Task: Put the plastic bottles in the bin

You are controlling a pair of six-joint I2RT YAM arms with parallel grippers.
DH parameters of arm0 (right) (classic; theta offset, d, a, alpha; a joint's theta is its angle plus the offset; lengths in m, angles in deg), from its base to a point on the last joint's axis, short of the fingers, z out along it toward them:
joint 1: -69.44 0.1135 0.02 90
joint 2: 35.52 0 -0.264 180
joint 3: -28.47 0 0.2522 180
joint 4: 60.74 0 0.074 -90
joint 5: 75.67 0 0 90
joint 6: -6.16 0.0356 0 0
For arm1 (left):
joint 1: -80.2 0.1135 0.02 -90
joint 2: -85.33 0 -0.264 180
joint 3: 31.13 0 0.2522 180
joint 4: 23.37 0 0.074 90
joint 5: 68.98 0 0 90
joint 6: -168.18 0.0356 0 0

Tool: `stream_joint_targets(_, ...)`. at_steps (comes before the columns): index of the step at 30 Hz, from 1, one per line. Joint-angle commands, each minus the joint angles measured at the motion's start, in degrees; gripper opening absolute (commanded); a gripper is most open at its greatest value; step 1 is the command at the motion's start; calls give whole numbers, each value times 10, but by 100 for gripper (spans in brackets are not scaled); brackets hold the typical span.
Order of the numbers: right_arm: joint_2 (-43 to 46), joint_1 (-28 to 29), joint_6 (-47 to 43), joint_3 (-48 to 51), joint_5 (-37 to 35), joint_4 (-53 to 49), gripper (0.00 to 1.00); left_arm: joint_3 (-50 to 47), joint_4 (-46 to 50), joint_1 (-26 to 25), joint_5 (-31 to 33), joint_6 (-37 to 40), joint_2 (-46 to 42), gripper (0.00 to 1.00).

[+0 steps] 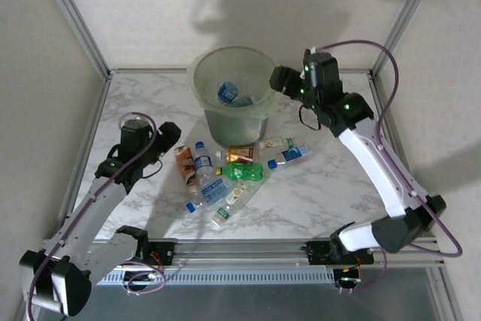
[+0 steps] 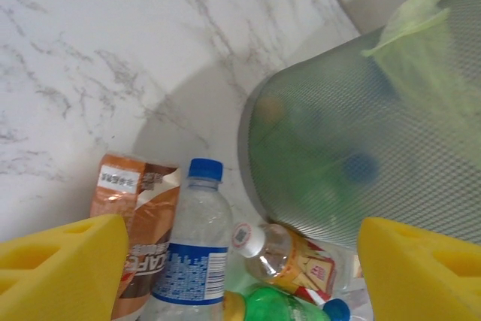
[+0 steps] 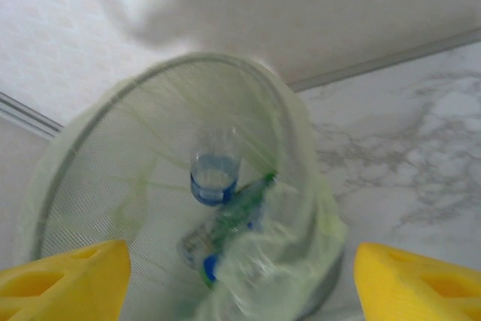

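In the top view, the left fingers (image 1: 167, 137) sit at the left-centre of the frame, well above the marble bench (image 1: 316, 201). In the left wrist view their yellow pads (image 2: 64, 268) stand wide apart with nothing gripped. Between the pads lie a brown-labelled bottle (image 2: 135, 216), a clear blue-capped bottle (image 2: 192, 249), a white-capped bottle with a red label (image 2: 278, 257) and, at the bottom edge, a green bottle (image 2: 278, 307).

These belong to the loose pile of plastic bottles (image 1: 225, 174) lying on their sides at the centre of the top view, just below the bin (image 1: 225, 122). The bin stands upright at upper centre and holds a blue-labelled bottle (image 1: 228, 92).

The right fingers (image 1: 279, 79) hang at the bin's right rim, spread open and empty. Their wrist view looks into the bin (image 3: 90, 110), onto a blue-labelled bottle and a green one (image 3: 244, 204).
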Motion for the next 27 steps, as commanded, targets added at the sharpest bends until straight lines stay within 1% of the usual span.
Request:
stream_joint_targets(1,53,-8,28,74,-30,11,79,-17,12,6,15,2,8,79)
stream_joint_targets(7,118,-13,74,206,-9,31,81,-49,-21,2,-5,-5,41,81)
stream_joint_targets(10,129,-13,85,243,3,34,81,-52,-28,-12,11,2,66,81)
stream_joint_targets(17,133,-13,93,272,19,42,82,-56,-53,-47,40,9,126,81)
stream_joint_targets(22,129,-13,93,282,31,52,83,-61,-77,-54,37,6,159,82)
stream_joint_targets(27,129,-13,95,291,36,57,83,-59,-83,-55,48,9,199,81)
